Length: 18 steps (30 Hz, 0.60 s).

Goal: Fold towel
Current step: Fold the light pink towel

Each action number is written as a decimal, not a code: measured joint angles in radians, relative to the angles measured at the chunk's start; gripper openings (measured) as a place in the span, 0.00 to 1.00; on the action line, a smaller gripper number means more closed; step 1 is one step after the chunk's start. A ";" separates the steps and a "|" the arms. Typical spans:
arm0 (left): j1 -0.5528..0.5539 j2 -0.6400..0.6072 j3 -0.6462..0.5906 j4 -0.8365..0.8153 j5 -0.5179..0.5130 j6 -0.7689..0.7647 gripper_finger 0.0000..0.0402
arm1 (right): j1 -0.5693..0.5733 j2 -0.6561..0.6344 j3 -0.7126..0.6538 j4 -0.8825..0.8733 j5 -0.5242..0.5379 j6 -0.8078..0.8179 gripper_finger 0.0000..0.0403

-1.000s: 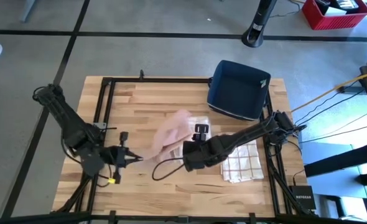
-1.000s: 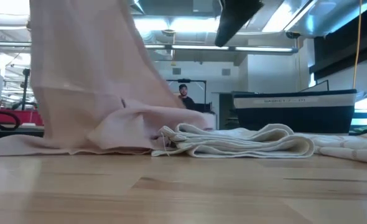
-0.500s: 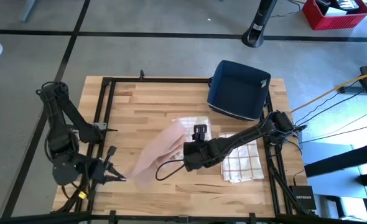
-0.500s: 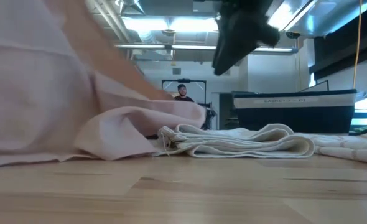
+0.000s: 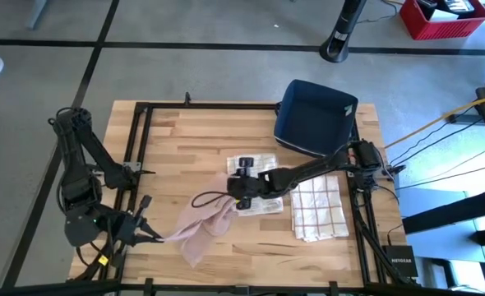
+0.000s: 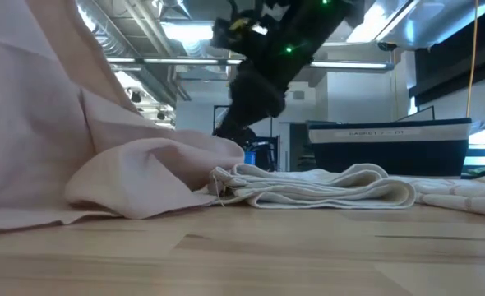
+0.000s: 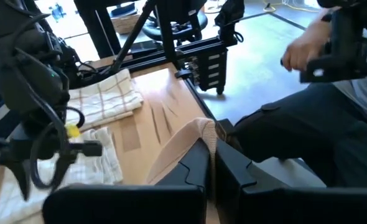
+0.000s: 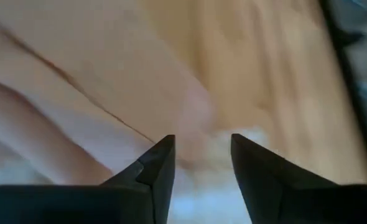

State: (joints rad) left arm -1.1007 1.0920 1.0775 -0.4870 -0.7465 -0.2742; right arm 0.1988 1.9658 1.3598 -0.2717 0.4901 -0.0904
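Note:
A pink towel (image 5: 203, 230) lies crumpled near the table's front, left of centre, and rises at its left end to my left gripper (image 5: 154, 238), which is shut on it. In the low view the pink towel (image 6: 103, 164) fills the left side. My right gripper (image 5: 228, 191) stands open low over the towel's far right end; in its wrist view pink cloth (image 8: 96, 81) lies ahead of the fingers (image 8: 162, 162). A white towel (image 5: 257, 177) lies under that hand. My left gripper pinches an edge of the pink towel (image 7: 200, 129) between its two shut fingers, at the towel's near-left end. The fingers come from the table's left, slanting a little down. That end is held up; the cloth runs slack down to the table. My right gripper: whether its open fingers touch the cloth, I cannot tell.
A checked towel (image 5: 316, 205) lies folded at the right. A dark blue bin (image 5: 315, 117) stands at the far right corner. The black frame (image 5: 136, 156) runs along the table's left. A seated person (image 7: 308, 118) shows beyond the table's edge in the left wrist view.
My left gripper has gone toward the table's near-left corner with the towel's end. The towel was drawn off the pile and out toward that corner, then sagged onto the table. My right gripper has come down and toward the left, over the towel's far end.

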 joint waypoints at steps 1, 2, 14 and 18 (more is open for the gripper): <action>0.000 0.000 0.000 -0.001 0.000 -0.004 0.01 | -0.004 0.004 -0.009 0.048 -0.046 -0.017 0.40; 0.000 0.000 0.000 -0.001 0.000 -0.005 0.01 | -0.005 0.012 -0.011 0.105 -0.084 -0.030 0.42; 0.001 0.001 -0.005 -0.003 -0.001 -0.029 0.00 | 0.036 0.092 -0.008 0.052 -0.255 0.012 0.62; 0.001 0.001 -0.005 -0.005 -0.001 -0.024 0.01 | 0.112 0.095 -0.008 0.044 -0.282 0.065 0.63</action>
State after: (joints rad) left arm -1.0996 1.0931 1.0725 -0.4921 -0.7477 -0.2983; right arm 0.3111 2.0607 1.3522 -0.2282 0.2082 -0.0251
